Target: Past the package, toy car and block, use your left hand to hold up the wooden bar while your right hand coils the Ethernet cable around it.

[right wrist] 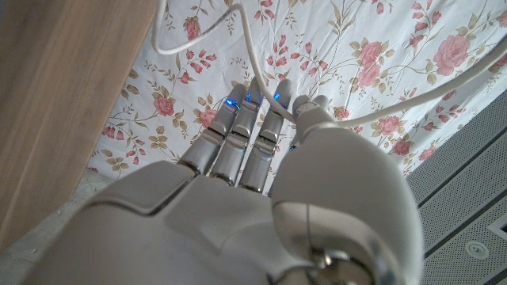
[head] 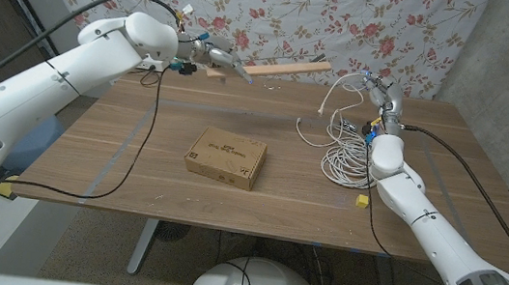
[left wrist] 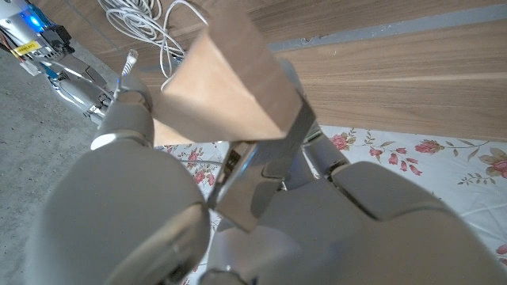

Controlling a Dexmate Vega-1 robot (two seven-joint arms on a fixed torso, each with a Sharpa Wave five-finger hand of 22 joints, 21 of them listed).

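My left hand [head: 214,57] grips one end of the wooden bar [head: 288,68] and holds it in the air over the table's far edge, pointing toward my right hand. In the left wrist view the bar's end [left wrist: 230,87] sits clamped between the fingers [left wrist: 135,119]. My right hand [head: 380,92] is raised at the far right and pinches a strand of the white Ethernet cable [head: 336,99], which hangs in loops just off the bar's free end. The strand crosses the fingertips [right wrist: 305,111] as the cable [right wrist: 238,47]. The rest of the cable lies coiled [head: 348,156] on the table.
A cardboard package [head: 225,157] lies mid-table [head: 136,157]. A small yellow block [head: 362,201] sits near my right forearm. The small blue and yellow bits beside the coil are part of my right wrist. A floral cloth [head: 348,18] hangs behind.
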